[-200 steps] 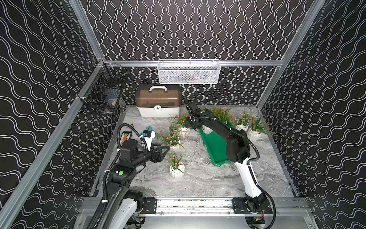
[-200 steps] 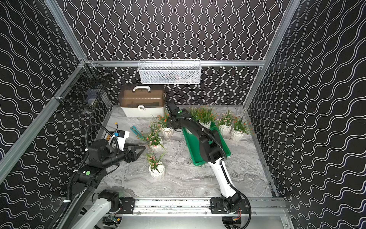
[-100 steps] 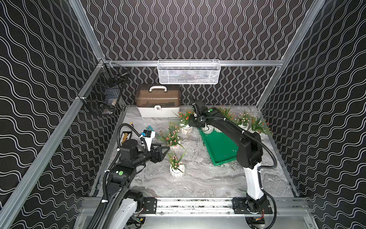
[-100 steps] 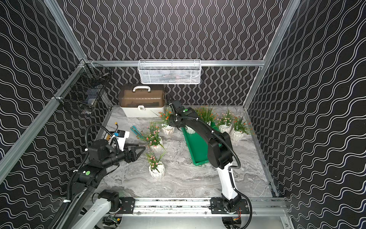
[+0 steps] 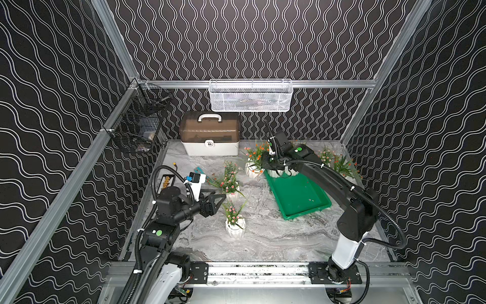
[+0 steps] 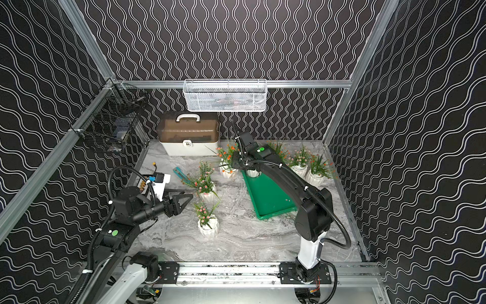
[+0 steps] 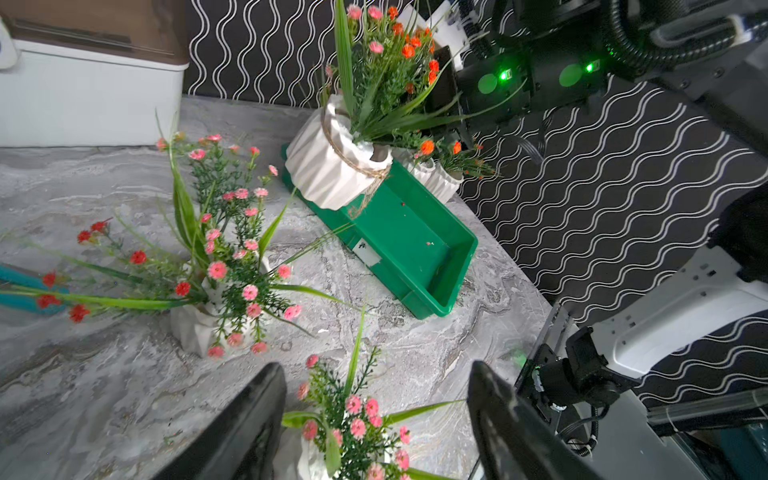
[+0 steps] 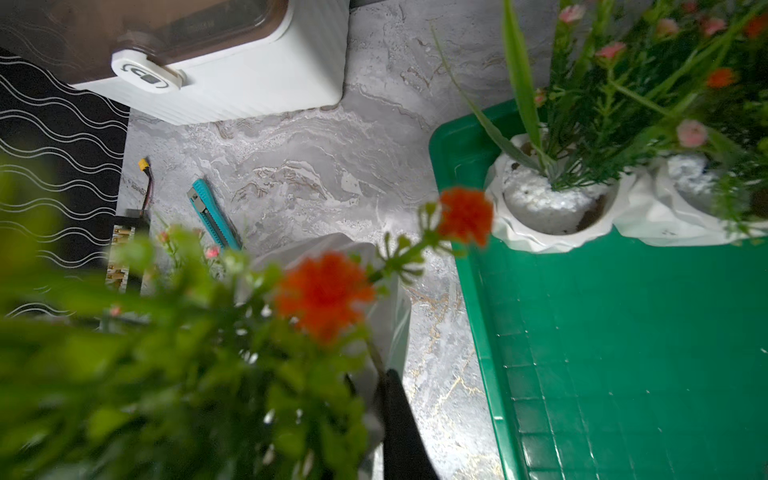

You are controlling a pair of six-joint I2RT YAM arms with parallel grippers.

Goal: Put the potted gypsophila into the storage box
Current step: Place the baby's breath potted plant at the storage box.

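We see the right arm stretched far forward and raised. The right gripper [image 5: 265, 164] is clenched on the orange-flowered pot [image 7: 332, 166], which is tilted at the storage box [image 5: 297, 189] corner. We cannot tell if it touches the rim. Just past that gripper, two pots [image 8: 552, 208] stand side by side inside the box. Further out, beyond the box, two more pots [image 6: 299, 169] sit on the table [image 5: 276, 237].

The left arm is bent with its forearm level. The left gripper [image 5: 221, 203] is released, jaws wide, and hovers just above a pink-flowered pot [image 5: 234, 229]. A second pink pot [image 5: 232, 190] stands near, ahead of it.

We count seven pots and one box. Well beyond both grippers are one white case [image 5: 210, 147] and one wire basket [image 5: 249, 98]. One teal knife [image 8: 212, 216] lies on the table.
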